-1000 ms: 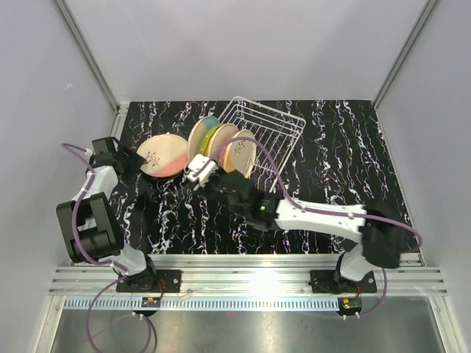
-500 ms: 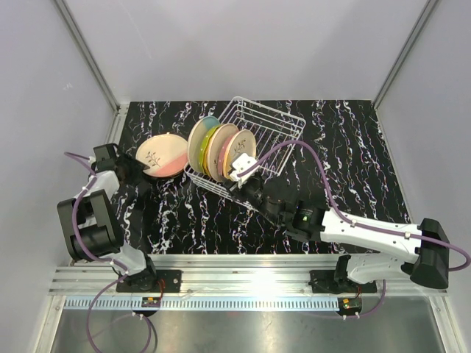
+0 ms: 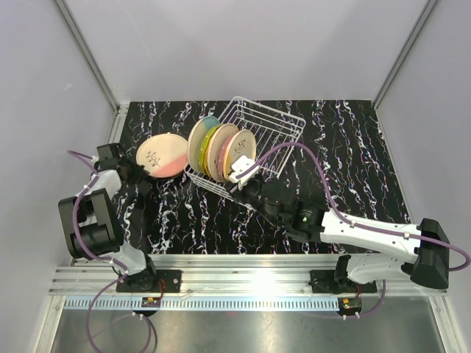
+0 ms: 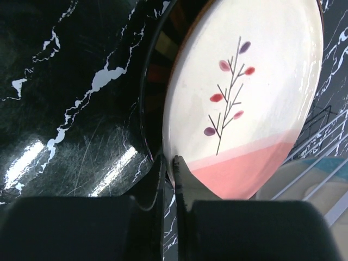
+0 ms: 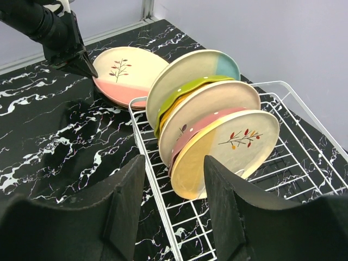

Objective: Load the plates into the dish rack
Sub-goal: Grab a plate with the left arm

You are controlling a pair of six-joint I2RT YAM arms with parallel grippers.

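A peach plate with a dark sprig motif (image 4: pixel 244 81) lies on top of a black plate (image 4: pixel 155 81) at the table's left (image 3: pixel 163 156). My left gripper (image 4: pixel 169 163) is shut on the peach plate's near rim, one finger above it and one below. The white wire dish rack (image 3: pixel 276 129) holds several plates (image 3: pixel 221 151) standing on edge at its left end, among them a cream-blue one (image 5: pixel 190 70), a yellow-green one (image 5: pixel 185 89) and a cream-yellow one in front (image 5: pixel 228 147). My right gripper (image 5: pixel 174 163) hangs open before the rack's near-left corner, with nothing between its fingers.
The black marbled table (image 3: pixel 353 162) is bounded by white walls at the back and both sides. The rack's right half (image 5: pixel 304 109) shows bare wires. The right arm (image 3: pixel 346 224) stretches across the table's front right.
My left gripper has closed on the peach plate's rim. The right arm swung from near the stacked plates back to the rack's front corner, then held still.
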